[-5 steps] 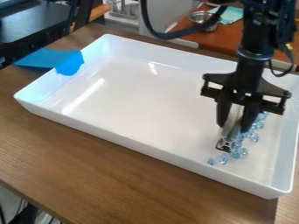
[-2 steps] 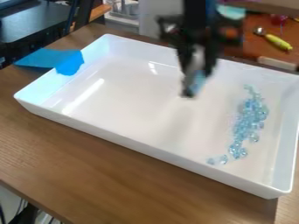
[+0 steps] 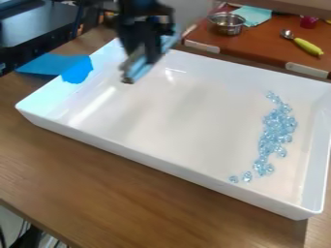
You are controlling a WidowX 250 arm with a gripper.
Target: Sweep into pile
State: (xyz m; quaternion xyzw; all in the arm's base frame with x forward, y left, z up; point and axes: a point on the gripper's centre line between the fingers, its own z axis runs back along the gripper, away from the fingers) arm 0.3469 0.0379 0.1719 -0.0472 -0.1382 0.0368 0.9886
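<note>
I have the gripper (image 3: 143, 54) above the white tray's (image 3: 194, 126) far left part in my view, clamped on a slim grey and light-blue tool (image 3: 134, 72) that slants down over the tray. The clear blue beads (image 3: 278, 128) lie inside the tray towards its right side, in a ragged band with a few loose ones at the near end. The tray's raised walls stand all round them, and my arm blocks some of its far wall. Blue tape (image 3: 77, 70) laps over the tray's left rim and runs outside. Under the tray is a wooden table (image 3: 97, 184). Beyond its far side, a red-brown surface (image 3: 265, 46) bears a metal bowl (image 3: 227, 24), a teal cloth (image 3: 253, 16) and a spoon with a yellow-green handle (image 3: 307, 46).
</note>
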